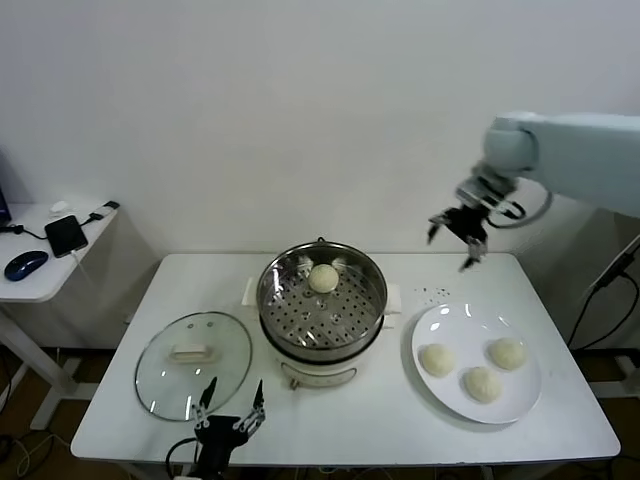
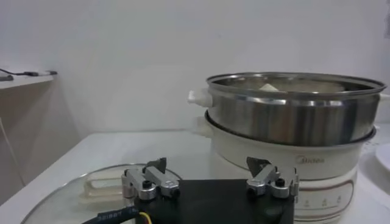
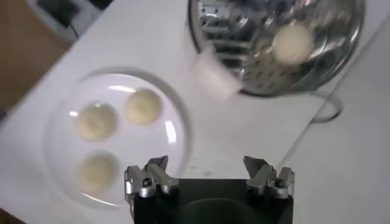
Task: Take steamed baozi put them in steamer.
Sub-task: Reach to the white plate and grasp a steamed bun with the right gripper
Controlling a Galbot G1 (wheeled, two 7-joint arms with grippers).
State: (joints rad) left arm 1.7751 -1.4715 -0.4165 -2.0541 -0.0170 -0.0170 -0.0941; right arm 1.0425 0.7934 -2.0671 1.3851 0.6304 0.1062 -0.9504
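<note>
My work surface is a white table (image 1: 380,420). The steamer (image 1: 322,305) stands at its centre, on top of a white electric cooker. A glass lid (image 1: 193,362) lies flat on the table to the steamer's left. A white plate (image 1: 476,362) rests on the table to the steamer's right, well apart from the lid.

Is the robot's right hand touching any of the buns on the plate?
Apart. The head view shows the right gripper open and empty, up in the air behind the plate, well clear of the three baozi on it.
</note>
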